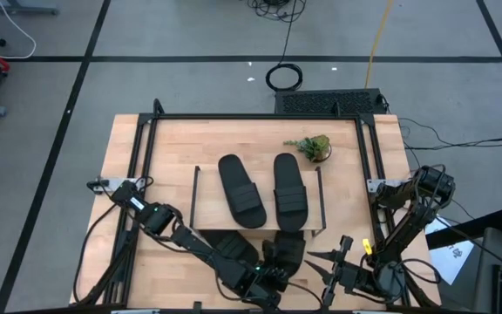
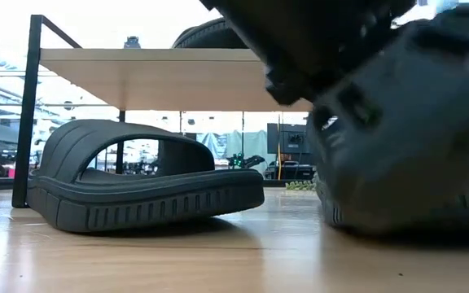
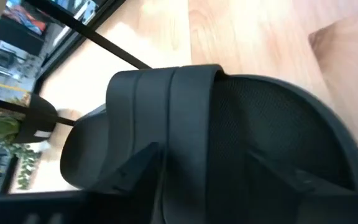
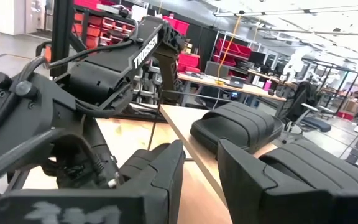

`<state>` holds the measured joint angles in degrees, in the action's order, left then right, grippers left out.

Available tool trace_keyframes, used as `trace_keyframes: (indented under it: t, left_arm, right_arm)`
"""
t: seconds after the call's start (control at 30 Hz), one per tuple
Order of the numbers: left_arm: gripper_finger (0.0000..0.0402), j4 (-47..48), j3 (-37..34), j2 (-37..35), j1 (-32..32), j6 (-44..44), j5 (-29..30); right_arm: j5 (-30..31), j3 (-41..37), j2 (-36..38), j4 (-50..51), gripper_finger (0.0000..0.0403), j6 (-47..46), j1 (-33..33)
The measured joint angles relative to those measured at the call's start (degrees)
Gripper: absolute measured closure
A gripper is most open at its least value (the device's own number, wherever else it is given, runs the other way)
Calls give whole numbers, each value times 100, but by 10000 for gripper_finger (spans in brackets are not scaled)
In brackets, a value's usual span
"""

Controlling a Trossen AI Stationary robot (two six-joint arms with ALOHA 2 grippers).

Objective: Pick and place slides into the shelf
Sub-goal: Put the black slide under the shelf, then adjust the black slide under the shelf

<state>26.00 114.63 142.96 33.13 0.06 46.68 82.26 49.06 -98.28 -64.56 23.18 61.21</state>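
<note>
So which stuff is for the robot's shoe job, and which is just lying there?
For the job:
- two slides on top of the shelf: one, another
- a slide under the shelf
- a slide by the left tool

Just lying about:
- small green plant
- black cable coil on the floor

Count: 4 black slides – 2 on top of shelf (first, second), 2 at its front edge (third, fourth). 1 shelf, 1 small plant, 2 arms
</note>
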Motion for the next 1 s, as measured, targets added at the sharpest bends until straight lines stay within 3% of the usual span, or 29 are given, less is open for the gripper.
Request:
trace_keyframes:
  t: [0.27, 0.47, 0.67, 0.9, 1.0]
  left_arm:
    - [97, 238, -9, -332, 133, 337, -71]
    - [89, 1109, -7, -1126, 657, 753, -120]
    - [182, 2685, -6, -2136, 1395, 835, -350]
    - [379, 3410, -483, -3467, 1966, 1010, -683]
    - [385, 3172, -1364, -4445, 2162, 337, -318]
  right_arm:
    - [2, 0, 0, -15, 314, 2, 4]
    - [-1, 0, 0, 19, 314, 46, 2]
    - [-192, 0, 0, 7, 314, 60, 31]
    - [-1105, 2, 0, 7, 314, 301, -20]
    - [-1354, 1, 0, 7, 314, 306, -90]
